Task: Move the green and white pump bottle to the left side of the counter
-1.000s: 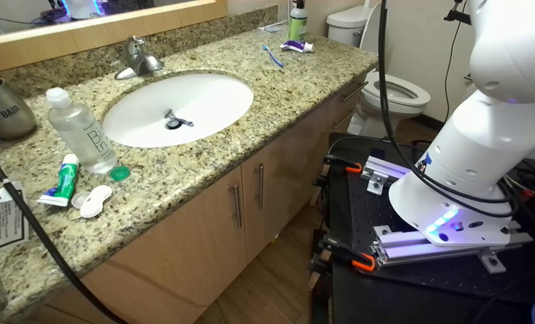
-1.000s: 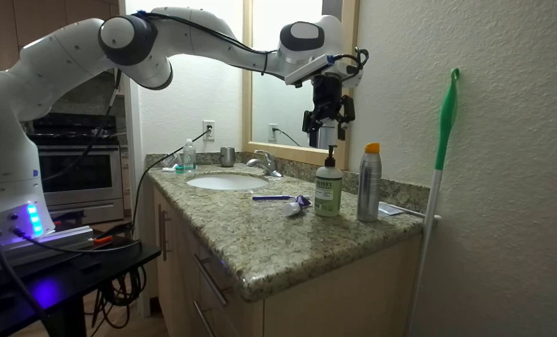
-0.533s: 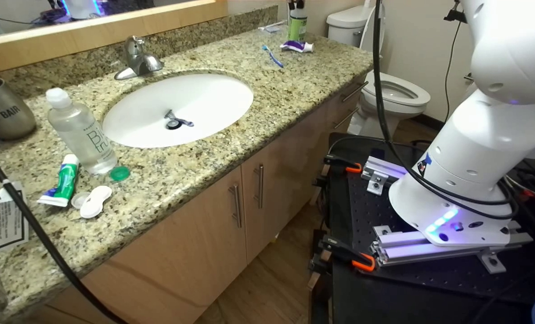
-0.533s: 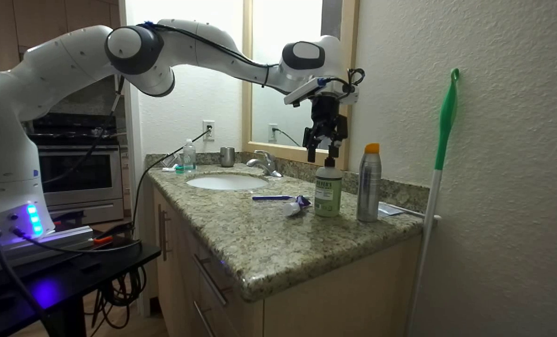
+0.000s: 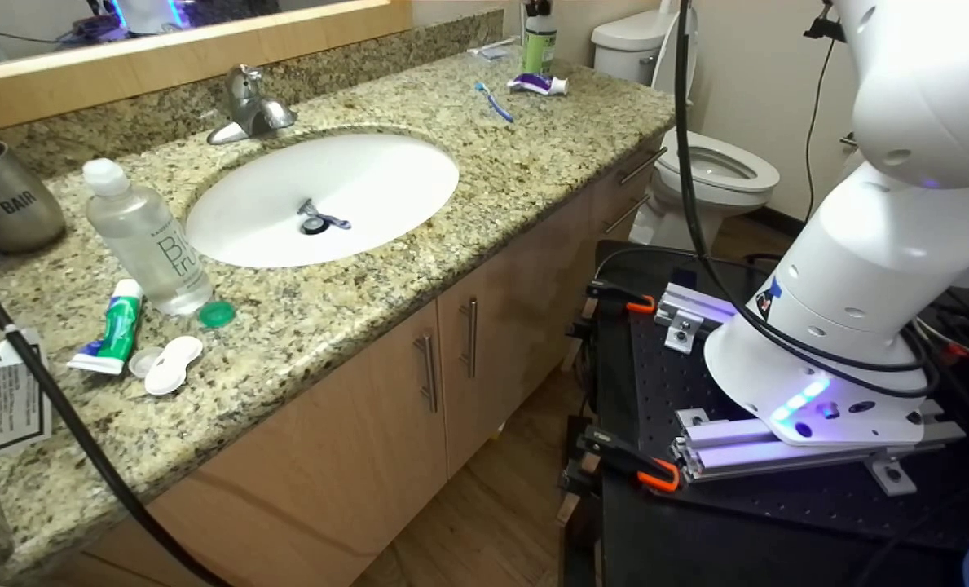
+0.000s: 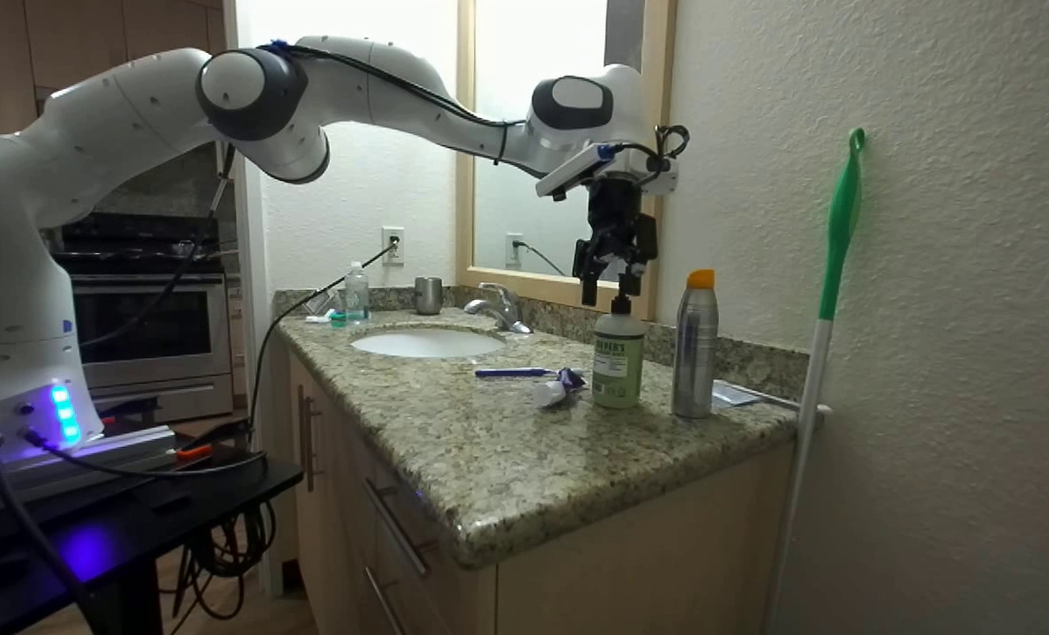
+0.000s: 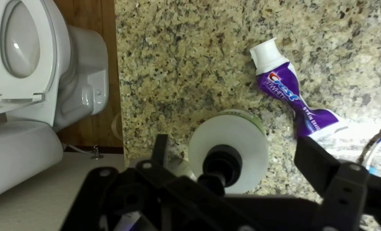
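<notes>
The pump bottle (image 6: 618, 363) has a light-green body, a white label and shoulder, and a black pump head. It stands upright on the speckled granite counter (image 6: 498, 450) near its end by the toilet, and also shows in an exterior view (image 5: 539, 52). My gripper (image 6: 610, 291) points down, with its open jaws at the height of the pump head. In the wrist view the bottle (image 7: 249, 144) shows from above between the two wide-apart fingers (image 7: 315, 163) of the gripper (image 7: 237, 157). Part of the pump nozzle is hidden behind the gripper. I see no grip on the bottle.
A silver spray can (image 6: 696, 353) with an orange cap stands close beside the bottle. A purple toothpaste tube (image 7: 283, 83) and a blue toothbrush (image 5: 494, 102) lie near it. The sink (image 5: 386, 187), faucet (image 5: 248, 106), clear bottle (image 5: 146, 244) and metal cup (image 5: 11, 196) are farther along.
My gripper has come down from above the bottle to the height of its pump head. Over the last half second it has barely moved. The bottle has stayed in place.
</notes>
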Motion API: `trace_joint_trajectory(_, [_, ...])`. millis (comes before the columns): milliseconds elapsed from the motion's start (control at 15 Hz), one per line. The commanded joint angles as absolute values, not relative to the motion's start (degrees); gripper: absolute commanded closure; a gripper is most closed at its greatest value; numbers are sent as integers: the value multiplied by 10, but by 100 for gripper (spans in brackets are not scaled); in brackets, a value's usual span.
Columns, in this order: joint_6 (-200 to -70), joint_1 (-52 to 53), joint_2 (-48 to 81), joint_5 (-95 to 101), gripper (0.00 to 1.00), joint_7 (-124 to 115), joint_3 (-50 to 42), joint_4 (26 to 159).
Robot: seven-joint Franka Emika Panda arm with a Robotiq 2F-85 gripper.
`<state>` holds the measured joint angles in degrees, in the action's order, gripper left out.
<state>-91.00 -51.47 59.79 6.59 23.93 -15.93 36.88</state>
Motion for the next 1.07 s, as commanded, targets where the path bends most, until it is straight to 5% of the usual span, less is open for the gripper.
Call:
trace_joint_trajectory(0, [-910,-516,598,66,0,239,-159,368])
trace_joint_trajectory(200, [-904,-515,606,63,0,227,-159,364])
trace_joint_trajectory(333, [-896,-517,613,59,26,216,-158,359])
trace_joint_trajectory(1000, [-892,-528,624,52,95,207,-153,340])
